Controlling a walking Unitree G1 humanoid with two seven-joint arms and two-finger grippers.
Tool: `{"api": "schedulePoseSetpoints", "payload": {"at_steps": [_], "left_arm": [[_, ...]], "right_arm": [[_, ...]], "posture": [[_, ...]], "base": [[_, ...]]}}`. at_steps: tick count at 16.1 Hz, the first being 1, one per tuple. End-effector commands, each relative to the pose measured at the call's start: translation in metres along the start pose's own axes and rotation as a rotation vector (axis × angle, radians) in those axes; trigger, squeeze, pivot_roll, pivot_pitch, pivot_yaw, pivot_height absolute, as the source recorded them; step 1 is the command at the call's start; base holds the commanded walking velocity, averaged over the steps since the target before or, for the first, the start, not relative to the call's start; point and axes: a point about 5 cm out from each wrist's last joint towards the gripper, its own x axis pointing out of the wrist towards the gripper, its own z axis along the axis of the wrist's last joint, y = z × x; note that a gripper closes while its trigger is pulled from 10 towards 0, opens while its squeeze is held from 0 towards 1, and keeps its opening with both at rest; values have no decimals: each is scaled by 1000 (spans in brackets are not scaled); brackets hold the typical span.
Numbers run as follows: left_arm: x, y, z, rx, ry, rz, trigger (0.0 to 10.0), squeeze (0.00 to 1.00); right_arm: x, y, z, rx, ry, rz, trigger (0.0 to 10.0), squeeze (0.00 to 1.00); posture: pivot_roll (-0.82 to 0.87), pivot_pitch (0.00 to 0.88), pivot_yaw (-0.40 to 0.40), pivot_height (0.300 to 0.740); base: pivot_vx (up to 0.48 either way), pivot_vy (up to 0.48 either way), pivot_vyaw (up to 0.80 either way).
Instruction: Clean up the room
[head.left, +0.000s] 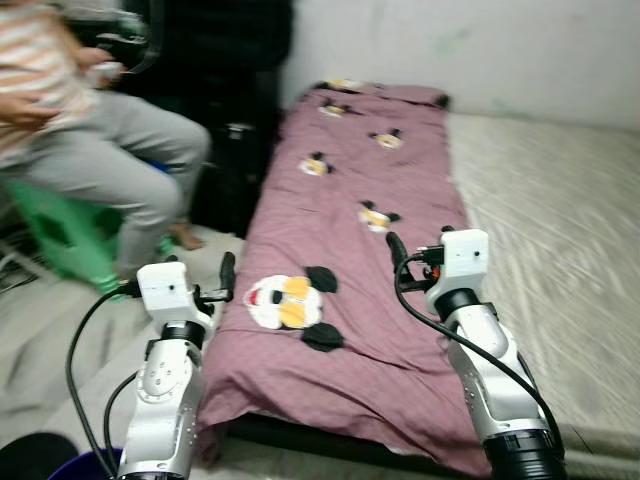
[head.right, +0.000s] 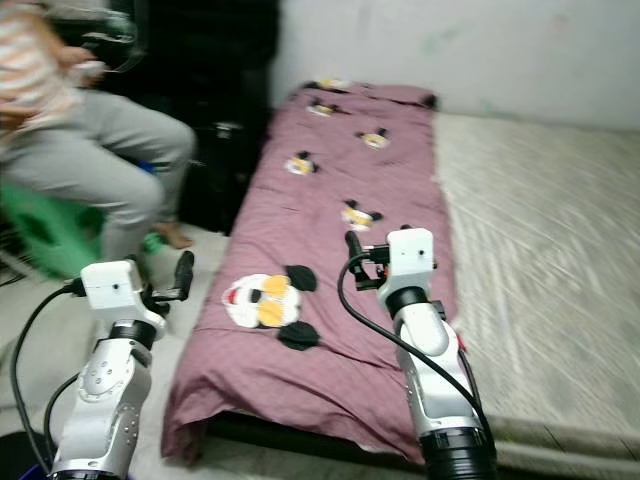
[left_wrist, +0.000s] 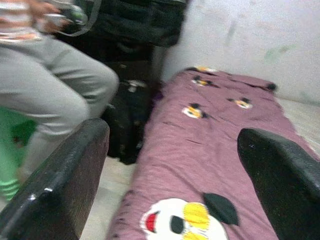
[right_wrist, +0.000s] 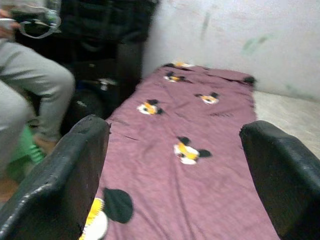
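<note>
Person (head.left: 90, 150) seated far left on a green stool (head.left: 55, 235), knees bent toward the bed, bare foot on the floor next to a black bag (head.left: 232, 170) that stands against the bed's left side. Strip of pale floor (head.left: 40, 340) runs between the stool and the mattress edge; narrow, partly taken by the person's legs.

Left gripper (left_wrist: 170, 165): arm raised, forearm upright, fingers pointing forward. It hangs over the floor strip just off the bed's left edge. Jaws spread wide, holding nothing; between the fingers (left_wrist: 60, 185) the wrist view looks onto the near left corner of the maroon bedsheet (head.left: 340, 230) and its big cartoon print.

The bedsheet covers the left half of the mattress from the near end up to the wall (head.left: 480, 50). Its near hem droops over the front edge, its left hem hangs down the side. Lies mostly flat, light wrinkles.

Right gripper (right_wrist: 175, 175): arm raised likewise, over the sheet's right part. Jaws wide apart, empty; the sheet runs lengthwise ahead between the fingers (right_wrist: 65, 180).

Right of the jaws: bare pale mattress (head.left: 560, 220), open surface to the wall.
</note>
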Motion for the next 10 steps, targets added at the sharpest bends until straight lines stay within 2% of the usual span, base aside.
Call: {"api": "schedulePoseSetpoints", "payload": {"at_steps": [1,6,10], "left_arm": [[-1,1,0,8,6,1,10000,0],[-1,1,-2,18,17,22,10000,0],[0,0,-1,28,17,6,10000,0]], "right_arm": [[0,-1,2,4,-9,-5,10000,0],[-2,0,1,24,-8,-12,10000,0],[-4,3,-1,15,-6,-6,10000,0]], "posture": [[35,0,-17,740],[34,0,-12,740],[34,0,-6,740]], "base": [[0,0,-800],[0,0,-771],[0,0,0]]}}
